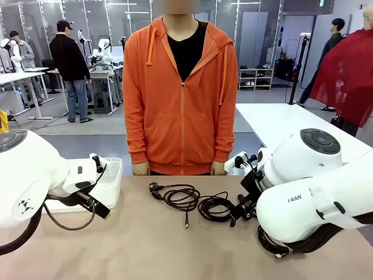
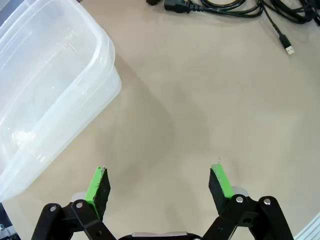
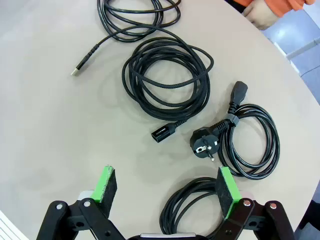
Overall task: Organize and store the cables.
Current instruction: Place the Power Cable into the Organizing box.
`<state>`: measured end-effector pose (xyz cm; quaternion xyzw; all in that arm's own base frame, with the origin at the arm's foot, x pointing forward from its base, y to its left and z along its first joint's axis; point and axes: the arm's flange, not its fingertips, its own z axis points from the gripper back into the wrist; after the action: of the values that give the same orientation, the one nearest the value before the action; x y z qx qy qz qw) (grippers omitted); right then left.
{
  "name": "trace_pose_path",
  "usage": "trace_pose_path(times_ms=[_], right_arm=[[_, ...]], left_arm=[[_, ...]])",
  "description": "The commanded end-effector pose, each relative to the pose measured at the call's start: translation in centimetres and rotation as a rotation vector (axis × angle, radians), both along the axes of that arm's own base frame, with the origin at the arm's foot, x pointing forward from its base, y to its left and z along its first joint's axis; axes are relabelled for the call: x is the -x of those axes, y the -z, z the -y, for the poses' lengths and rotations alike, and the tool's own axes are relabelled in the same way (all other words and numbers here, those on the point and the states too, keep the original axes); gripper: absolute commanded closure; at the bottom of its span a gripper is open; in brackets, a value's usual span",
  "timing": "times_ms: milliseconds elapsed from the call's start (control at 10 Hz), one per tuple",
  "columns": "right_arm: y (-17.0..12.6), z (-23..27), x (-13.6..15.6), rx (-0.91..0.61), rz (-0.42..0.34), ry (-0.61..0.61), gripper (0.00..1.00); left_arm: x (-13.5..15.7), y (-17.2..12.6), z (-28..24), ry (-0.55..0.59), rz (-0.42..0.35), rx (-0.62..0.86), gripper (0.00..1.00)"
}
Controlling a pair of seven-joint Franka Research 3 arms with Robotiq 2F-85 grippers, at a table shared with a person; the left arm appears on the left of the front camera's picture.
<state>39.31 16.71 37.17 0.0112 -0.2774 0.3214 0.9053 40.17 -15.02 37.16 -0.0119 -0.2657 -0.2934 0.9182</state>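
Several black cables lie in loose coils mid-table. In the front view, one coil [image 1: 179, 196] ends in a plug and another [image 1: 214, 207] lies to its right. The right wrist view shows a thicker coil [image 3: 167, 75], a coil [image 3: 252, 142] with a round power plug [image 3: 204, 142], a thin cable [image 3: 140, 15] with a USB end, and a coil [image 3: 192, 207] low between the fingers. My right gripper [image 3: 167, 187] hovers open above them. My left gripper [image 2: 159, 185] is open over bare table, with cable ends [image 2: 230, 6] far ahead.
A clear plastic container [image 2: 107, 55] stands at the table's left, beside my left gripper [image 1: 105, 189]. A person in an orange hoodie [image 1: 180, 87] stands at the far edge, one hand [image 3: 262, 15] near the cables. My right gripper [image 1: 239, 195] sits at the cables' right side.
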Motion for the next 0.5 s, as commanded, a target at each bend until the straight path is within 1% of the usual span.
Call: trace_pose_path(times_ms=[0, 400], right_arm=[[0.0, 0.0, 0.0, 0.0, 0.0, 0.0, 0.0], [0.0, 0.0, 0.0, 0.0, 0.0, 0.0, 0.0]], left_arm=[[0.0, 0.0, 0.02, 0.0, 0.0, 0.0, 0.0], [0.0, 0.0, 0.02, 0.0, 0.0, 0.0, 0.0]])
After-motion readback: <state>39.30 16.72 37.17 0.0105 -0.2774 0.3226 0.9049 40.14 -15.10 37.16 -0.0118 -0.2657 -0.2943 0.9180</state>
